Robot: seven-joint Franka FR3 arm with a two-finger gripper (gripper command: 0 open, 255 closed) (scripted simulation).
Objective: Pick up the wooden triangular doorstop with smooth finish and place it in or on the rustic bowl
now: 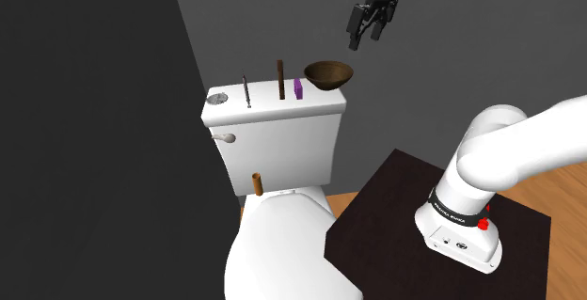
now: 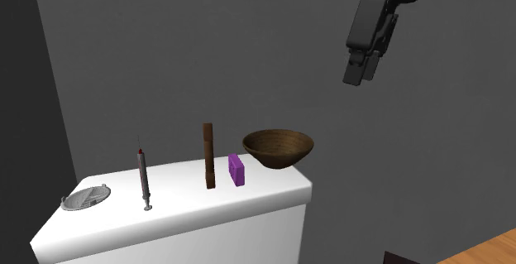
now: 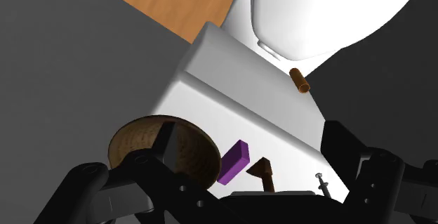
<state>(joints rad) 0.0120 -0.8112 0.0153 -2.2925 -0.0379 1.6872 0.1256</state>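
Shoulder view, gripper: you see the gripper (image 1: pixel 365 35) hanging high in the air, above and to the right of the brown bowl (image 1: pixel 328 73), touching nothing.
Shoulder view, doorstop: the brown wooden doorstop (image 1: pixel 280 79) stands upright on the white tank lid (image 1: pixel 273 112), between a thin grey syringe (image 1: pixel 246 91) and a small purple block (image 1: pixel 298 88).
Shoulder view, bowl: it sits at the lid's right end, just beside the purple block.
Shoulder view, cylinder: a short brown cylinder (image 1: pixel 258 183) stands at the back of the toilet seat cover (image 1: pixel 282 246), close to the tank's front.
Second exterior view, row: from left to right you read a round flush plate (image 2: pixel 87 196), syringe, doorstop, purple block, bowl, with the gripper well above the bowl's right side.
Second exterior view, doorstop: it is taller than the block next to it and apart from the bowl.
Wrist view, fingers: the fingers (image 3: pixel 165 152) stand spread wide, pinching nothing.
Wrist view, below: you find the bowl partly behind one finger, with the purple block and the doorstop showing between the two.
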